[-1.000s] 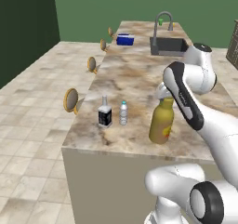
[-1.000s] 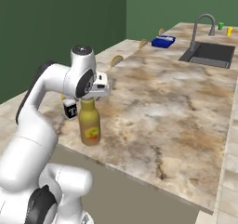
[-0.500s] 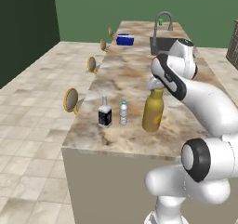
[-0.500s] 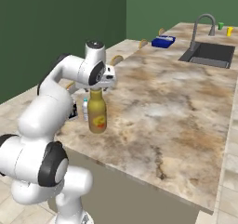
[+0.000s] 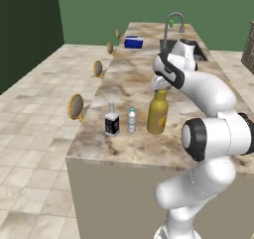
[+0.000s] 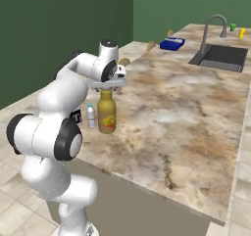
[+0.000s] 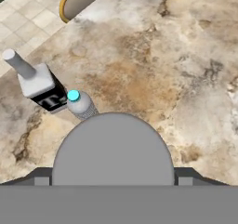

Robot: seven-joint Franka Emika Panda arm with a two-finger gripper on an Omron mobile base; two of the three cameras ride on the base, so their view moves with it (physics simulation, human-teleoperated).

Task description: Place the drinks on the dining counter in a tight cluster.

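Gripper point(image 6: 109, 86) sits closed on grey cap of large amber-yellow bottle point(image 5: 158, 112) held upright just above tan marbled stone counter point(image 5: 129, 79).

I can read a white 'T' from here, on the black label of the small bottle point(image 5: 112, 124).

Two upright drinks stand close together on the marbled dining counter point(image 5: 129, 79) beside the held amber bottle point(image 5: 158, 112): water bottle point(image 5: 131, 121) at its 9 o'clock, then black-labelled bottle point(image 5: 111, 120)
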